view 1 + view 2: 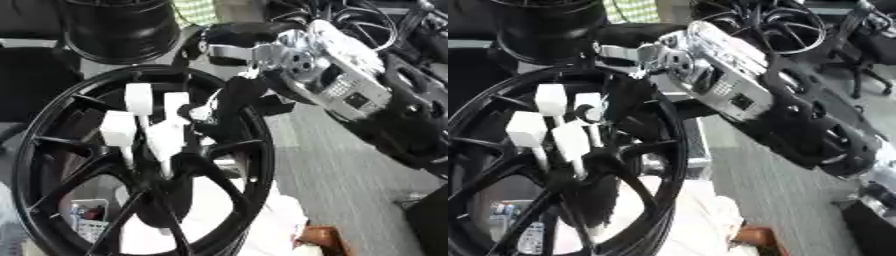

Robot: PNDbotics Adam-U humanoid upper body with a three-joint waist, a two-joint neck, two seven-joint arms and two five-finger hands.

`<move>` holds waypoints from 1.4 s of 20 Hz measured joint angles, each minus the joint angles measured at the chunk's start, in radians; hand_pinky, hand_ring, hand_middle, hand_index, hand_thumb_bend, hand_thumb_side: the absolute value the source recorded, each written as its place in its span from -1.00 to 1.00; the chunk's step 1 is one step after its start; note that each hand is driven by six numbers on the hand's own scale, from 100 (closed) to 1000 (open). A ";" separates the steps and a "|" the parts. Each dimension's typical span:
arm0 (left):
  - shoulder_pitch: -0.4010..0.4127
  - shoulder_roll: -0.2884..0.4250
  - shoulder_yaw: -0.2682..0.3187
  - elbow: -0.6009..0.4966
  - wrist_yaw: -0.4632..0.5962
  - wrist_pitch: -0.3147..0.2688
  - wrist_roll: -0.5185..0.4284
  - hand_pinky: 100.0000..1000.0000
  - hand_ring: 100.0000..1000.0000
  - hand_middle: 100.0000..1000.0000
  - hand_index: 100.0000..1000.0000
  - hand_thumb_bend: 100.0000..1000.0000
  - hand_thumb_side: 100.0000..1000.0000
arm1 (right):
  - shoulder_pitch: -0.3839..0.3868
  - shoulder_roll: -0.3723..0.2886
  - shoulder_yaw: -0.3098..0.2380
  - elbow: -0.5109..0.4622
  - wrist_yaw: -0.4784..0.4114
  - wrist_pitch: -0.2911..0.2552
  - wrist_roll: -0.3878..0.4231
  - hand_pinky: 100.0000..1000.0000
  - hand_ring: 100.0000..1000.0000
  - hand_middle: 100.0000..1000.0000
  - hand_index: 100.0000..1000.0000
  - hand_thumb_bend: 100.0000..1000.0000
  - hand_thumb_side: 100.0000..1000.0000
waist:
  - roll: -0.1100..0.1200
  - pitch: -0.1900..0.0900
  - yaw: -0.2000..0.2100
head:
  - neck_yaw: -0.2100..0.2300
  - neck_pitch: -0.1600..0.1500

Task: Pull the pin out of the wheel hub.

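Your right robot hand (229, 97) reaches in from the upper right and sits over the black wheel (61, 125), which lies flat, face up, at the lower left; its dark fingers are down among the white pins (166, 131) that stick out of the hub (157, 172), but you cannot tell from either view whether they are curled on a pin or spread apart; several white pins show, all apparently seated in the hub, with their blocky heads up and thin shafts running down to the centre; so the pull itself looks not yet done, and what is left is to close on one pin and draw it clear; your left robot hand does not show.
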 measured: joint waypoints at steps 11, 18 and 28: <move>-0.013 0.000 -0.009 0.000 -0.021 -0.005 -0.021 0.54 0.37 0.41 0.64 -1.00 0.04 | -0.008 0.014 0.000 0.082 0.033 -0.025 -0.024 0.78 0.80 0.59 0.68 -0.52 -0.11 | -0.009 0.061 0.031 | -0.012 -0.023; -0.024 0.000 -0.015 0.000 -0.034 -0.004 -0.028 0.54 0.37 0.41 0.64 -1.00 0.05 | -0.009 0.014 0.001 0.111 0.034 -0.046 -0.044 0.78 0.81 0.60 0.68 -0.51 -0.11 | -0.023 0.100 0.051 | -0.012 -0.042; -0.034 0.000 -0.019 0.000 -0.057 -0.001 -0.033 0.54 0.36 0.40 0.64 -1.00 0.05 | -0.008 0.022 0.001 0.153 0.035 -0.072 -0.066 0.78 0.81 0.61 0.68 -0.48 -0.17 | -0.039 0.138 0.067 | -0.014 -0.072</move>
